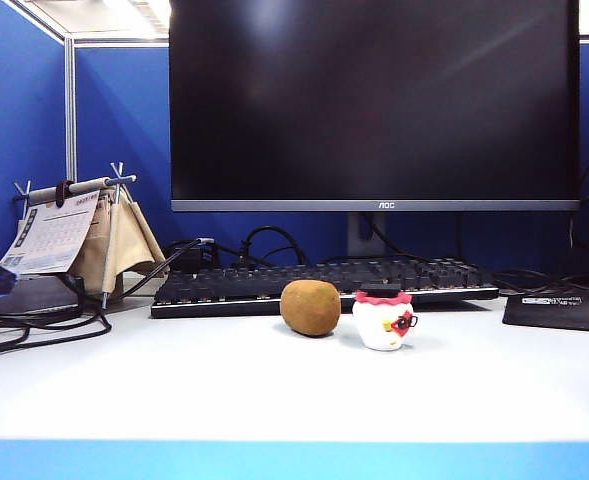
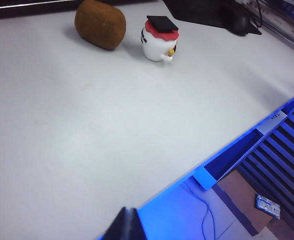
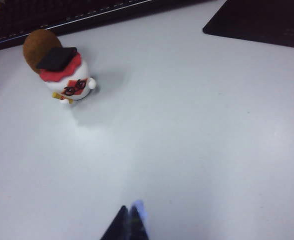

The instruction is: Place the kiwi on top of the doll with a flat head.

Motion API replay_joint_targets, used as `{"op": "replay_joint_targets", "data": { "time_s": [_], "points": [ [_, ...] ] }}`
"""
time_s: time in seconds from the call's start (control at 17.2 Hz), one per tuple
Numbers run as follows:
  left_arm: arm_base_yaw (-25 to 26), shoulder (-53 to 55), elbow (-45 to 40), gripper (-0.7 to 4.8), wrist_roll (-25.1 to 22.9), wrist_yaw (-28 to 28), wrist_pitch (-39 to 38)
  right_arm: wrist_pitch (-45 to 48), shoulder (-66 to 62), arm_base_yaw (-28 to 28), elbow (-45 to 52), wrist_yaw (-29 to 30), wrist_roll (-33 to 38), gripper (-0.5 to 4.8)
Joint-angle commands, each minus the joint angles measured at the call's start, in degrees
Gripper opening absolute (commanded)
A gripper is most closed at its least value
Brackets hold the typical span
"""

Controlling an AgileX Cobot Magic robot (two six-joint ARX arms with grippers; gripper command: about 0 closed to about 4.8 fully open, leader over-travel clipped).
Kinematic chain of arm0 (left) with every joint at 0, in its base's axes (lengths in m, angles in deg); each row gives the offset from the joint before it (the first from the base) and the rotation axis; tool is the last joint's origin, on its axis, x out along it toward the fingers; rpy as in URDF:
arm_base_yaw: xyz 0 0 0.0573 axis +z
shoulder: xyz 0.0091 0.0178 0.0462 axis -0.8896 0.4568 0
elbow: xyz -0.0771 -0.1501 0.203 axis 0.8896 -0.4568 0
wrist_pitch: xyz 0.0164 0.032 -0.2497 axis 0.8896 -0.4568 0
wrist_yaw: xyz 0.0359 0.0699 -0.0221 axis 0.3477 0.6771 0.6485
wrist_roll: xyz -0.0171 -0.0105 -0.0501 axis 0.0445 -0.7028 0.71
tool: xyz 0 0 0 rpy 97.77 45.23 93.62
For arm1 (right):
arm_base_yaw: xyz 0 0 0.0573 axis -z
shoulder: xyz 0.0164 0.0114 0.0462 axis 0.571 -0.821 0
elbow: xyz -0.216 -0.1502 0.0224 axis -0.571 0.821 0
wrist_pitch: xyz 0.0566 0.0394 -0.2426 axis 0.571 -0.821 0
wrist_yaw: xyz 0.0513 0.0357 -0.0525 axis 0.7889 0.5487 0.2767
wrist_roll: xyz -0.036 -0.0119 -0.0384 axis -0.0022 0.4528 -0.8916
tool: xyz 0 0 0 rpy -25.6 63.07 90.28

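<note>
Jaws of the left gripper (image 2: 128, 223) and the right gripper (image 3: 131, 221) are both pressed together with nothing between them, each hanging above bare tabletop (image 1: 274, 390) well short of the objects. One fuzzy, matte brown, egg-shaped kiwi (image 1: 310, 307) lies just beside one smooth white rounded doll with a flat head (image 1: 384, 320), red-frilled, in front of a black keyboard (image 1: 224, 287).

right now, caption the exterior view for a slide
Kiwi on the white desk beside the flat-headed doll, before a keyboard; no grippers visible.
</note>
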Motion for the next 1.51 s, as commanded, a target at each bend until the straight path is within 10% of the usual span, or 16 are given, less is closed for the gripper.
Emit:
{"op": "replay_joint_targets", "data": {
  "time_s": [0.06,0.41,0.7,1.22,1.4,1.51],
  "points": [
    [0.0,0.0,0.1,-0.04,0.0,0.1,1.1,-0.5,0.1,0.0,0.3,0.9,0.2,-0.02],
    [0.0,0.0,1.4,-0.01,2.0,-3.2,1.8,1.0,0.1,-0.1,0.0,4.8,0.2,-0.01],
    [0.0,0.8,14.0,1.35,4.0,-0.2,-5.7,11.9,-1.3,0.0,-5.8,12.1,0.1,-0.01],
    [0.1,35.5,38.8,1.81,-8.5,-2.2,-16.6,10.8,-22.6,0.0,-19.4,27.0,-3.7,-0.01],
    [1.4,50.4,51.1,4.15,-13.4,2.3,-21.1,9.9,-24.4,0.0,-20.6,27.0,-4.1,-0.01],
    [2.7,57.9,57.6,4.63,-5.2,5.7,-21.8,9.4,-24.3,0.0,-20.6,27.0,-4.1,-0.01]
  ]
}}
